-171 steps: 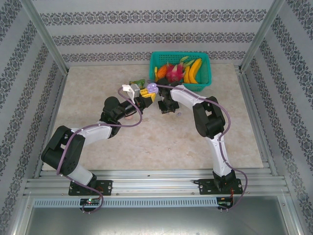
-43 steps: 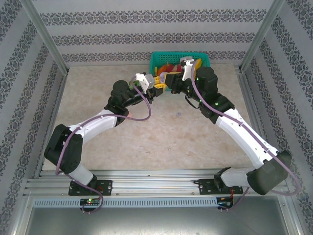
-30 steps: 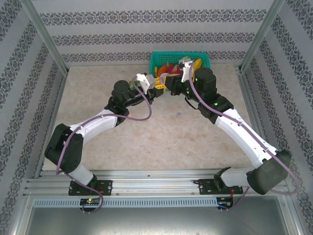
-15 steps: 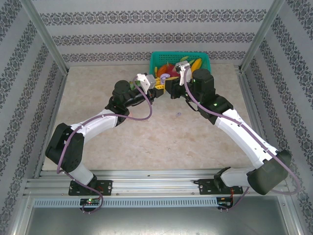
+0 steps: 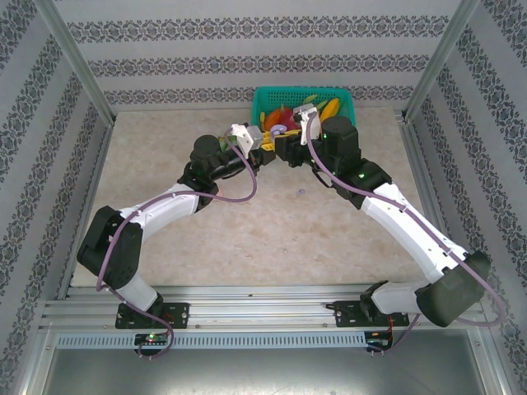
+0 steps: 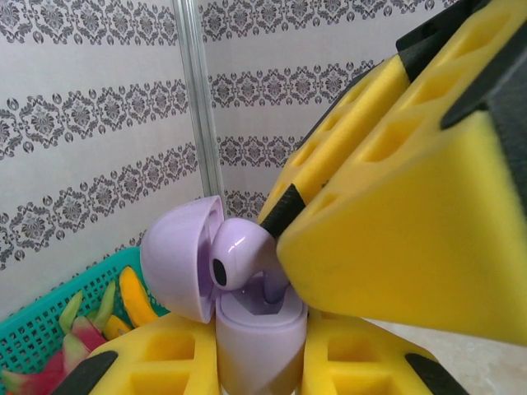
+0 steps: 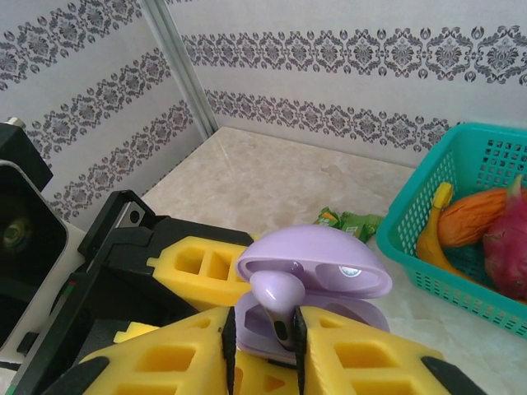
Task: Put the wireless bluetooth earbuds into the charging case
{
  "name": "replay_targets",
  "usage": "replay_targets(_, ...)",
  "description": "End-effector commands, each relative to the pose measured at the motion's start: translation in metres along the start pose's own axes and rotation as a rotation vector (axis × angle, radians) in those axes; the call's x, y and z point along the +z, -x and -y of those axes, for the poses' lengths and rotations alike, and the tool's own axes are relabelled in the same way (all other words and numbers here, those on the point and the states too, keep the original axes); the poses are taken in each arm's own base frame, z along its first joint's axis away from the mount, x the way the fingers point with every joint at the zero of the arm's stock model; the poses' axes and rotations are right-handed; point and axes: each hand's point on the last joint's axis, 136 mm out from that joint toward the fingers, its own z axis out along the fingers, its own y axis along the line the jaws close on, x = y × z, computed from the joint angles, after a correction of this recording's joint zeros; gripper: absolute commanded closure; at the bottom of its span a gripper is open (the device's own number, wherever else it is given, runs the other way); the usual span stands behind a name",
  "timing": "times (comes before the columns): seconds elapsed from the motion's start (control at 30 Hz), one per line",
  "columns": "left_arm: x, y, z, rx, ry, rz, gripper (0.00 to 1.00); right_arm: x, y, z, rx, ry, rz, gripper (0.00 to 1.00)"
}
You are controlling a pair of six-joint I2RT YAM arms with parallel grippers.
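My left gripper [image 6: 257, 362] is shut on the base of a pale lilac charging case [image 6: 255, 346], held off the table with its lid [image 6: 177, 263] swung open. A lilac earbud [image 7: 277, 292] stands stem-down in the case's well. My right gripper [image 7: 262, 346] straddles that earbud. One pad touches the stem and a narrow gap shows at the other, so the jaws stand slightly open. From above, the left gripper [image 5: 262, 141] and the right gripper [image 5: 284, 148] meet at the case [image 5: 277, 130] in front of the basket.
A teal basket [image 5: 346, 103] of toy fruit stands at the back, its mesh wall [image 7: 482, 164] just behind the case. A green toy [image 7: 346, 222] lies on the table behind the grippers. A small pale object [image 5: 300, 192] lies on the table below the right gripper.
My right arm has risen until its gripper meets the left gripper at the case. The left arm has barely shifted.
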Motion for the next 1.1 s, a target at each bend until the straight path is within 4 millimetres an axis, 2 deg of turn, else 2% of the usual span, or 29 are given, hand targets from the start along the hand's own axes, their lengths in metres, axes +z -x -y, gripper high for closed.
replay_targets(0.0,0.005,0.027,0.006,0.032,-0.026,0.079,1.0,-0.005,0.004,-0.007,0.005,0.025,-0.005,0.71)
replay_targets(0.13,0.006,0.025,0.006,0.023,-0.023,0.078,1.0,-0.009,0.01,-0.007,0.023,0.031,0.012,0.67)
replay_targets(0.43,0.005,0.02,0.006,0.005,-0.024,0.076,1.0,-0.023,0.035,-0.005,0.099,0.061,0.078,0.48)
replay_targets(0.77,0.005,0.015,0.007,-0.002,-0.027,0.073,1.0,-0.034,0.053,0.004,0.189,0.068,0.119,0.47)
replay_targets(1.07,-0.001,0.009,0.009,0.023,-0.015,0.081,1.0,-0.043,0.041,0.038,0.323,-0.024,0.121,0.47)
